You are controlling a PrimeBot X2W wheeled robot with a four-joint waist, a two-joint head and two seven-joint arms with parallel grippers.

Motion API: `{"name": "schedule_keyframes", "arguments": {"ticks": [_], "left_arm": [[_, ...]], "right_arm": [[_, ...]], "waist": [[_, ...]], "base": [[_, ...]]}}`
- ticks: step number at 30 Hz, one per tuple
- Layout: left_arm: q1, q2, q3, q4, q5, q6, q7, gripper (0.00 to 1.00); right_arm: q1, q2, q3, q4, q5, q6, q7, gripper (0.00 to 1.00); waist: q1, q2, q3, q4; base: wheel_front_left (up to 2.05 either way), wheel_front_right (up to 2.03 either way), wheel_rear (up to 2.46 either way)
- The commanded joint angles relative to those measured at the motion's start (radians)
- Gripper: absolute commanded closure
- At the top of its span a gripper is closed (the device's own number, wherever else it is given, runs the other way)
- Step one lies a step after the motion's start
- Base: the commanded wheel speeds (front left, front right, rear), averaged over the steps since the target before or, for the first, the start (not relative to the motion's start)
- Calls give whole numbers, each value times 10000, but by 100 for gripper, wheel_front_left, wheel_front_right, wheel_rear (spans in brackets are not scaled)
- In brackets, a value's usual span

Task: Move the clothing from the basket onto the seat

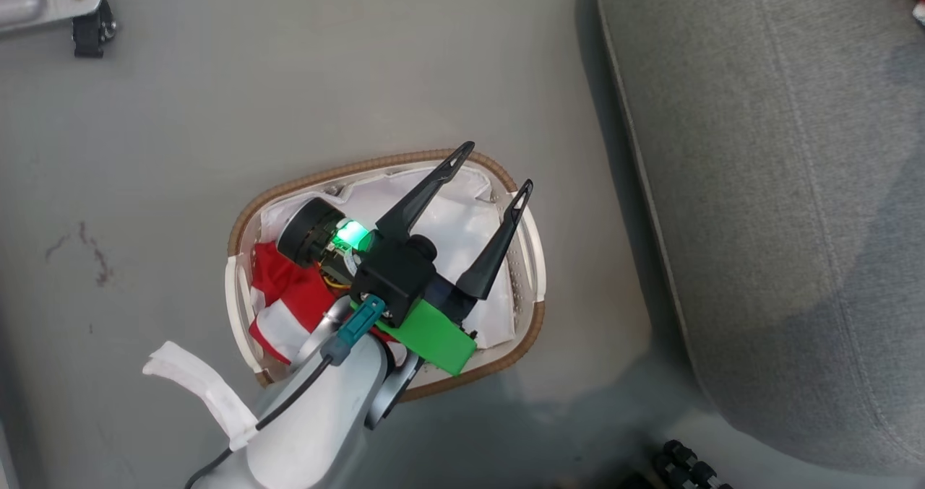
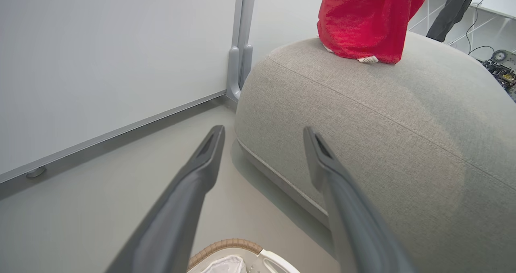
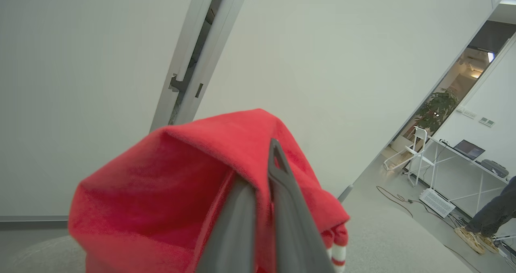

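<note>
The white basket (image 1: 531, 330) with a brown woven rim stands on the floor left of the grey seat (image 1: 780, 185). Red and white striped clothing (image 1: 285, 305) lies in its left end on the white liner. My left gripper (image 1: 497, 165) hovers open and empty over the basket's far rim, and its fingers (image 2: 201, 168) point at the seat (image 2: 383, 136). My right gripper (image 3: 262, 164) is shut on a red garment (image 3: 169, 192) that drapes over its fingers. In the left wrist view that garment (image 2: 363, 19) hangs with its lower end touching the seat's top.
A loose white strap on my left arm trails over the floor beside the basket. A metal caster leg (image 1: 50, 1) stands at the far left. A person's leg (image 3: 492, 212) is beside a desk (image 3: 463, 156) beyond the seat. A wall panel (image 2: 100, 63) runs behind.
</note>
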Motion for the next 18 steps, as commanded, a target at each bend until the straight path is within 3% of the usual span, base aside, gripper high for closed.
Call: {"name": "schedule_keyframes", "arguments": {"ticks": [1,7,14,15,16,17,18], "left_arm": [[-249,62,67,-34,105,12,-9,0],[-149,153,280,-36,194,12,-9,0],[50,251,404,101,252,12,-9,0],[83,263,402,123,246,12,-9,0],[111,267,409,152,236,12,-9,0],[121,269,399,168,234,12,-9,0],[138,271,391,187,228,12,-9,0]], "right_arm": [[234,105,-50,136,-79,-14,-49,100],[1078,648,-217,678,-174,-14,-49,100],[2002,1225,13,452,20,-14,-49,100],[2134,1280,49,351,74,-14,-49,81],[2251,1351,83,245,175,-14,-49,19],[2353,1406,91,167,258,-14,-49,0],[2526,1451,117,81,331,-14,-49,0]], "waist": [[-2,0,822,581],[-2,0,1009,435],[-2,0,853,110],[-2,0,790,62],[-2,0,731,21],[-2,0,668,-9],[-2,0,581,-40]], "base": [[0,0,0],[0,0,0],[0,0,0],[0,0,0],[0,0,0],[0,0,0],[0,0,0]]}}
